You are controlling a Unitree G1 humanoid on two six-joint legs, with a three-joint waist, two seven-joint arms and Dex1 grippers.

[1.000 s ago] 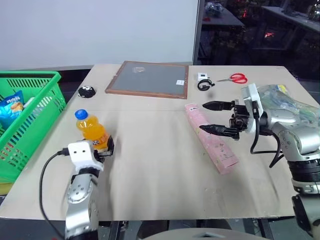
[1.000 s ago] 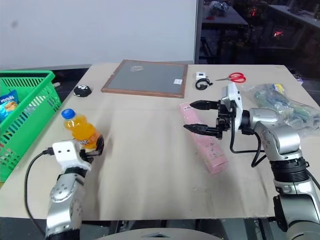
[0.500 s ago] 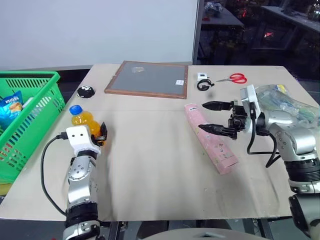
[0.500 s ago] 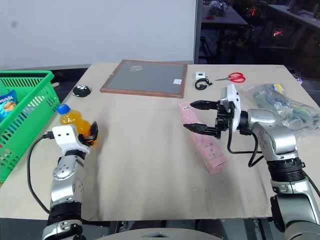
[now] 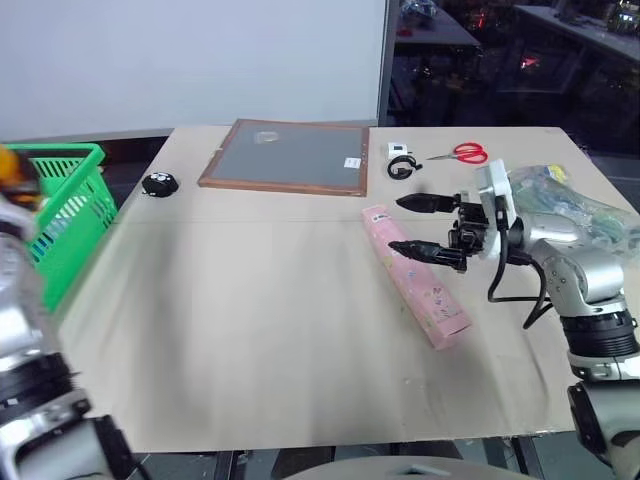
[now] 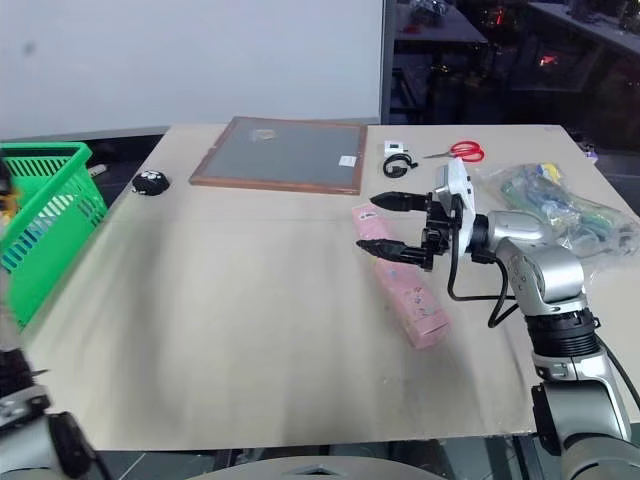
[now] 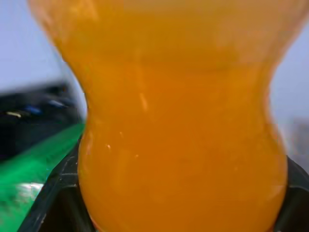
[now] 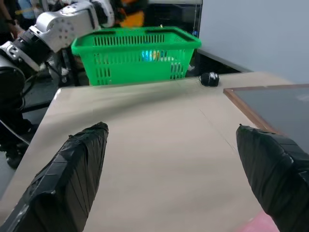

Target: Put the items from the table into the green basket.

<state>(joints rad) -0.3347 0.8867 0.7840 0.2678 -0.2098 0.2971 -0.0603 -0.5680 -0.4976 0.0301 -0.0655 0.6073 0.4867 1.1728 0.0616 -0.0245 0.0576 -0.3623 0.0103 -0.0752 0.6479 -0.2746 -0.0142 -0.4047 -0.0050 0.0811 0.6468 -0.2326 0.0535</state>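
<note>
Pale beige counter (image 5: 250, 330): long slim pink carton (image 5: 415, 288), light, stiff; right gripper (image 5: 419, 226) jaws wide, empty; grab mid-length. Left gripper (image 7: 159, 212) jaws clamp slick orange-drink bottle (image 7: 178, 121) at waist.

The table (image 5: 250, 330) is coloured pale beige. The basket (image 5: 62, 215) is bright green, with slotted sides. The bottle (image 7: 178, 121) is filled with orange. The carton (image 5: 415, 288) is pink with small printed marks. Red handles are seen on the scissors (image 5: 462, 153).
</note>
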